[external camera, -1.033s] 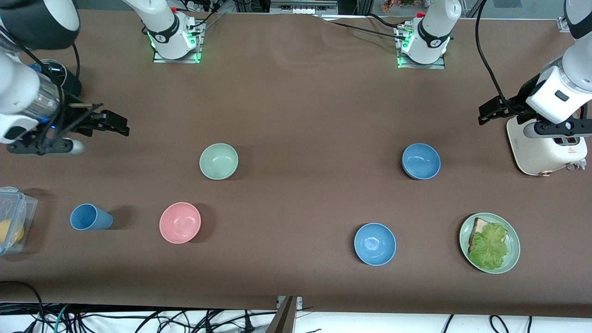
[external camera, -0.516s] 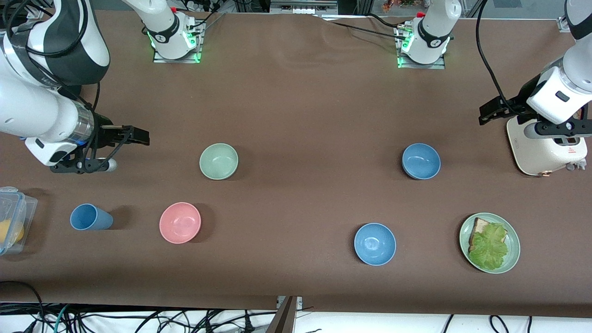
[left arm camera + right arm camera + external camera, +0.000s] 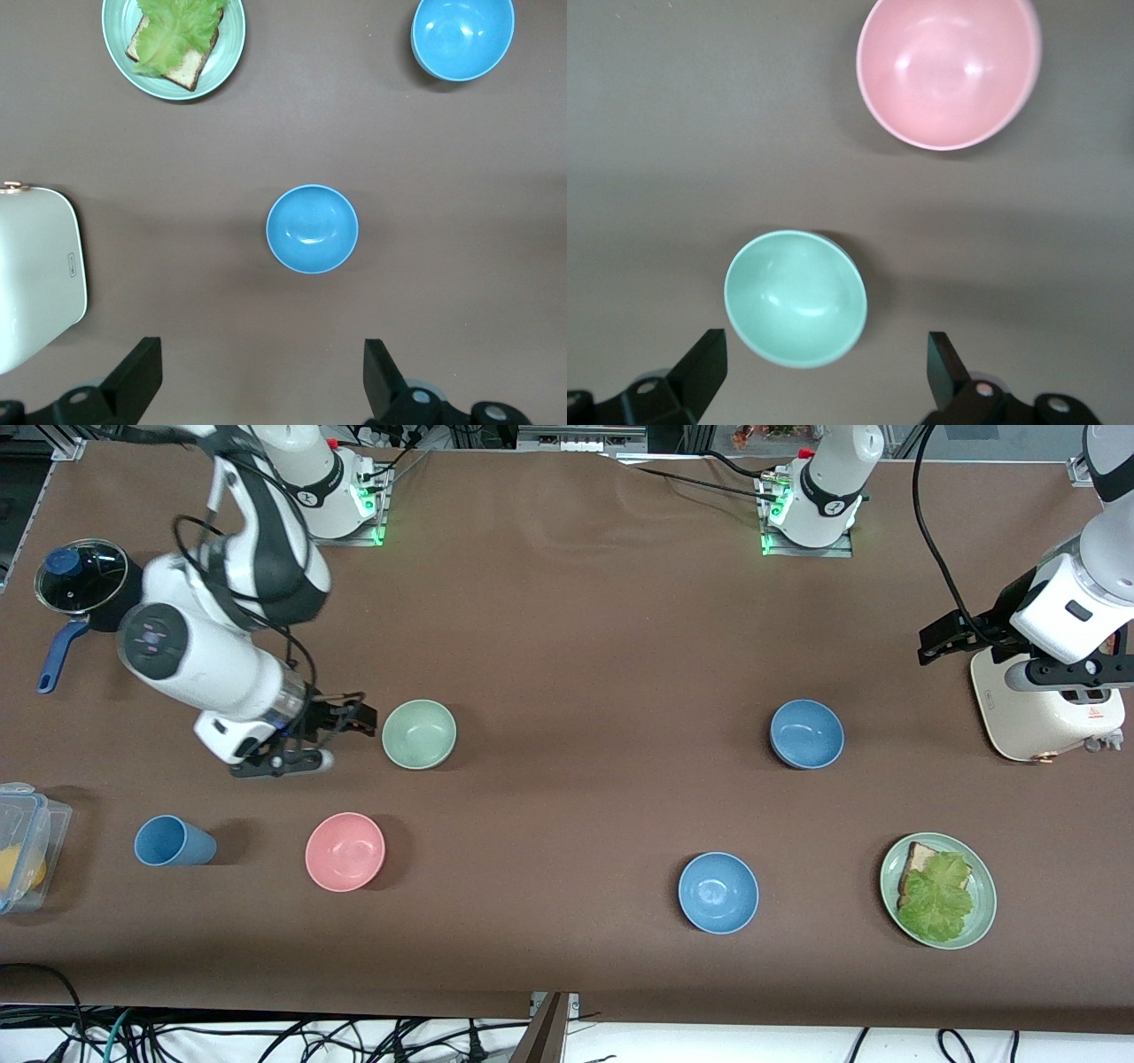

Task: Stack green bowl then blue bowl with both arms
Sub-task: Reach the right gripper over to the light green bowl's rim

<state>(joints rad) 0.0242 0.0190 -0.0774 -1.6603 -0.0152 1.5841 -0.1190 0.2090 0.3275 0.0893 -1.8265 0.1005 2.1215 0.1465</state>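
Lying nearest the camera: the bright sky-blue round bowl [image 3: 718, 892] and the wide green plate [image 3: 982, 908] with bread and lettuce. Both are nearer to the camera than the green bowl and toward the left arm's end of the table. I judge they have no part in the stack.
Pink row: the matte pink round bowl [image 3: 345, 851], the blue plastic cup [image 3: 174, 841] and the clear lidded box [image 3: 35, 824] are also nearer than the green bowl. The cup and the box lie toward the right arm's end.
Green bowl: the small pale sage-green matte bowl [image 3: 419, 733] stands upright and alone on the brown table [image 3: 576, 646]. It probably goes first, as the base of the stack.
Right gripper: the black two-finger right gripper [image 3: 354, 719] is still well above the table and short of the green bowl, not touching it. Its fingers are spread wide, I think to take the rim.
Blue bowl: the dusky medium-blue matte bowl [image 3: 806, 733] is level with the green bowl, well apart, toward the left arm's end.
Left gripper: the black left gripper [image 3: 930, 642] waits over the table beside the white toaster [image 3: 1045, 717], fingers also wide, holding nothing. It looks ready for the blue bowl.
Black pot: the lidded pot [image 3: 84, 580] with a blue handle is farther than the green bowl.
Writing: only a small red warning mark on the toaster. No brand is readable.
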